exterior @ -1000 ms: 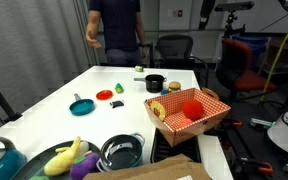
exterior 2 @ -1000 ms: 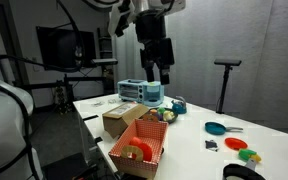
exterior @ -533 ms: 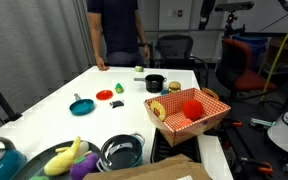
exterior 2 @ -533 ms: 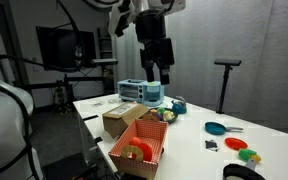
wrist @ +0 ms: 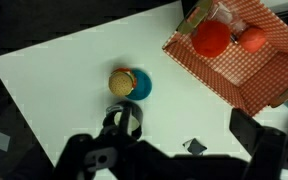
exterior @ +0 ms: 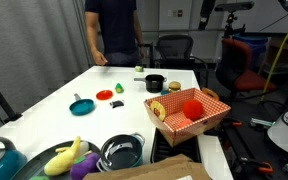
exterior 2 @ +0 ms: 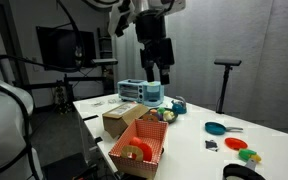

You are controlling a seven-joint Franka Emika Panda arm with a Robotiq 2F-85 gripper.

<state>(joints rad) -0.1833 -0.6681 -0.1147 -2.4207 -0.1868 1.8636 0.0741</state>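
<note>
Fingers [wrist: 256,145] hang spread and empty, high above the white desk [wrist: 54,90]. Below them, closer to one finger than to the gap's middle, sits the small black metal pot [wrist: 124,121], well clear of both. Just beyond it lie a tan toy hamburger and a round blue disc [wrist: 130,85]. Farther off to the side stands the red-checked paper basket [wrist: 274,80]. Coming down well, I judge, calls for centring over the pot's rim first, then dropping plumb, clear of the hamburger and disc. Count: one pot, one hamburger, one disc, one basket, two red round pieces [wrist: 212,38] inside it.
</note>
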